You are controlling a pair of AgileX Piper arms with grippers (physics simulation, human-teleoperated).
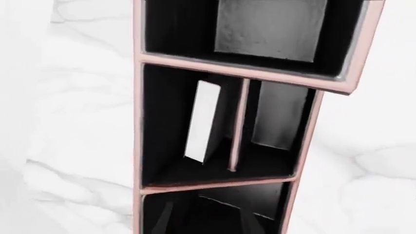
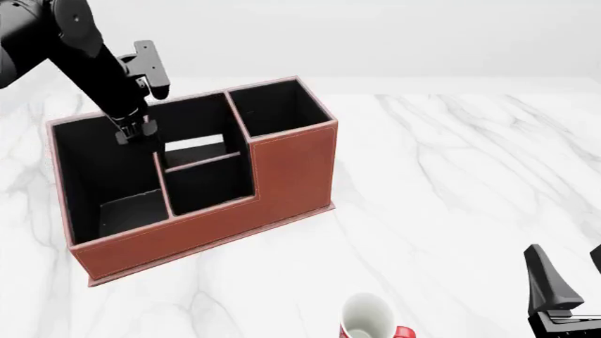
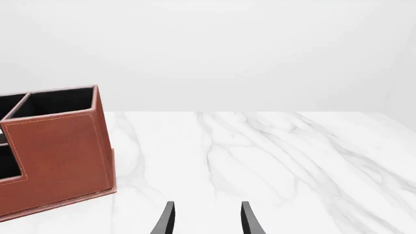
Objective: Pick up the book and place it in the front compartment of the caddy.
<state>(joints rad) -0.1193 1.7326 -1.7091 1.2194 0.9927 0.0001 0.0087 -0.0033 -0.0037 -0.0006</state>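
A: Where is the book [image 2: 195, 144]?
B: Standing on edge inside the caddy [image 2: 291, 169], left-centre of the front view; white page edges show in the small cell behind the low divider; in the left wrist view it leans as a pale slab [image 1: 202, 122] in one of the twin cells, just beside the thin divider.

A: Left arm?
B: Upper left of the front view; left gripper [image 2: 137, 132] hangs over the caddy's rim near the book, apart from it; whether its fingers are apart or together cannot be told; they are too small and dark against the lining.

A: Right arm?
B: Lower right corner of the front view; right gripper [image 3: 206, 218] low over the counter [image 2: 451, 183]; fingers [image 3: 165, 220] spread apart, nothing between them; well apart from the caddy.

A: Anything else?
B: White mug with red handle [image 2: 368, 318] at the bottom edge of the front view, on the marble counter; apart from the caddy and from both arms.
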